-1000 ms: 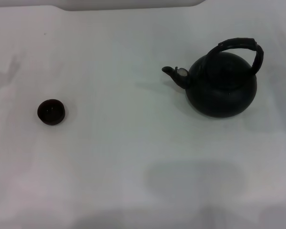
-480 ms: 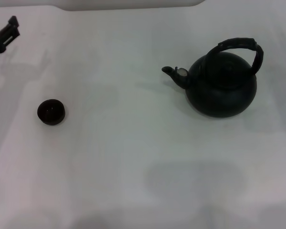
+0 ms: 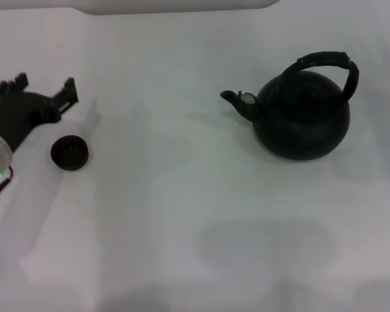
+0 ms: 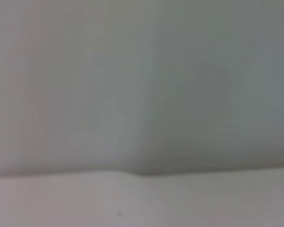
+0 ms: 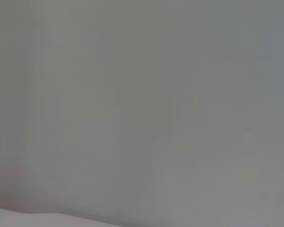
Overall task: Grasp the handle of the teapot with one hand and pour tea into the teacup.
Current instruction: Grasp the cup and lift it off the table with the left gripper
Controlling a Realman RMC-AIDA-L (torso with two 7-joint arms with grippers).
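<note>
At about nine o'clock on the white surface (image 3: 182,214), the black left gripper (image 3: 44,91) hangs with its two fingers spread apart, grasping nothing, just above the small round dark brown-black teacup (image 3: 69,153). Well apart at about two o'clock stands the large round matte-black teapot (image 3: 302,120), spout pointing toward nine o'clock, its thick black ribbed arched handle (image 3: 328,65) ungrasped.
</note>
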